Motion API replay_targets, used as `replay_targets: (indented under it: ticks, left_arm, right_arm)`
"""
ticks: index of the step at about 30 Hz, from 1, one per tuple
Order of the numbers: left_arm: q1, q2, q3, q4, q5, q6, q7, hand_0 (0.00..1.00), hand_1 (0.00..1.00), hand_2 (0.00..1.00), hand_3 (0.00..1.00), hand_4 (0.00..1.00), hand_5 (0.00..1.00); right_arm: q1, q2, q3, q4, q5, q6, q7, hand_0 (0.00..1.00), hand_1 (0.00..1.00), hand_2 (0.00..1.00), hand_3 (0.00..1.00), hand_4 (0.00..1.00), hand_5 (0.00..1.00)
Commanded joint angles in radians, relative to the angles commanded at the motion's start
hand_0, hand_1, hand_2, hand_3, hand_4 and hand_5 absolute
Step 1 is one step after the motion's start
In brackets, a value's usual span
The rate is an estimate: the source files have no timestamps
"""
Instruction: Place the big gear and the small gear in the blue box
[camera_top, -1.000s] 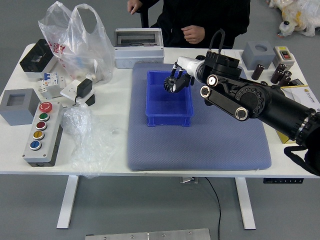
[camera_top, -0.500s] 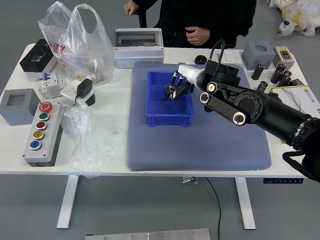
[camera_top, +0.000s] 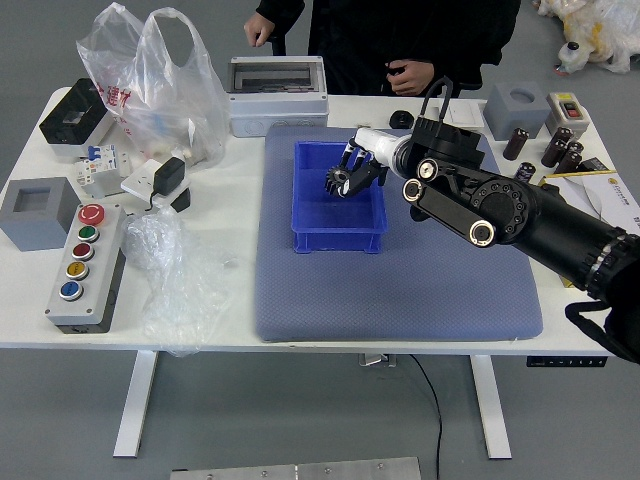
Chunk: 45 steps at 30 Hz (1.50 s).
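Spanning the view, the white table (camera_top: 220, 310) bears a blue-grey mat (camera_top: 400, 300). The robot's right arm (camera_top: 500, 205) reaches across it; at the far side a person in black (camera_top: 350, 50) has one hand (camera_top: 259, 29) at the left and the other (camera_top: 410, 76) near the body. On the mat sits the blue box (camera_top: 339, 241), and over its far right part the right hand (camera_top: 384, 147) has its fingers closed on what looks like a dark gear (camera_top: 338, 181), within the box's outline. I judge this placement nearly done, with lowering and release left. Whether it is the big or small gear, and whether the other lies under the hand, I cannot tell. A small black disc (camera_top: 401, 119) rests beyond the mat.
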Motion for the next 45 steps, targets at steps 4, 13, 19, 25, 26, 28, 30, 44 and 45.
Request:
replay_targets:
  ticks: [4, 13, 19, 25, 26, 28, 30, 44, 45]
  left_arm:
    - [-0.001, 0.0, 0.0, 0.0, 0.001, 0.0, 0.0, 0.898, 0.888, 0.885, 0.869, 0.672, 0.357]
    - [0.001, 0.0, -0.003, 0.0, 0.001, 0.0, 0.0, 0.898, 0.888, 0.885, 0.869, 0.672, 0.356]
    - [0.005, 0.005, -0.015, 0.0, 0.004, 0.0, 0.0, 0.898, 0.888, 0.885, 0.869, 0.672, 0.356]
    - [0.012, 0.012, -0.031, 0.0, 0.008, 0.0, 0.0, 0.898, 0.888, 0.885, 0.87, 0.672, 0.356]
    - [0.012, 0.013, -0.033, 0.0, 0.009, 0.0, 0.0, 0.898, 0.888, 0.885, 0.87, 0.672, 0.357]
    - [0.011, 0.015, -0.039, -0.001, 0.011, 0.0, 0.0, 0.898, 0.888, 0.885, 0.87, 0.672, 0.357]
    - [0.011, 0.016, -0.043, -0.001, 0.012, 0.0, 0.0, 0.898, 0.888, 0.885, 0.87, 0.672, 0.357]
    - [0.005, 0.014, -0.048, 0.0, 0.011, 0.0, 0.001, 0.898, 0.889, 0.885, 0.869, 0.672, 0.357]
    - [0.005, 0.013, -0.048, 0.0, 0.01, 0.0, 0.001, 0.898, 0.889, 0.885, 0.869, 0.672, 0.357]
  right_arm:
    - [0.0, -0.001, 0.002, -0.001, 0.007, 0.009, 0.003, 0.473, 0.519, 0.707, 0.778, 0.889, 0.31]
    - [0.004, -0.009, 0.004, 0.007, 0.005, 0.019, 0.0, 0.514, 0.546, 0.727, 0.809, 0.922, 0.348]
    - [0.019, -0.051, 0.004, 0.041, -0.022, 0.023, -0.021, 0.516, 0.548, 0.714, 0.789, 0.923, 0.35]
    - [0.044, -0.122, 0.016, 0.092, -0.053, 0.049, -0.05, 0.486, 0.529, 0.668, 0.752, 0.923, 0.348]
    - [0.048, -0.133, 0.017, 0.099, -0.057, 0.053, -0.053, 0.468, 0.509, 0.648, 0.737, 0.909, 0.337]
    - [0.056, -0.16, 0.013, 0.112, -0.066, 0.062, -0.059, 0.468, 0.509, 0.648, 0.737, 0.909, 0.337]
    - [0.062, -0.182, 0.003, 0.12, -0.071, 0.069, -0.062, 0.468, 0.509, 0.648, 0.737, 0.909, 0.337]
    - [0.072, -0.257, -0.153, 0.093, -0.101, 0.089, -0.014, 0.493, 0.511, 0.661, 0.736, 0.855, 0.231]
    - [0.069, -0.256, -0.169, 0.085, -0.103, 0.087, -0.004, 0.493, 0.511, 0.661, 0.736, 0.855, 0.231]
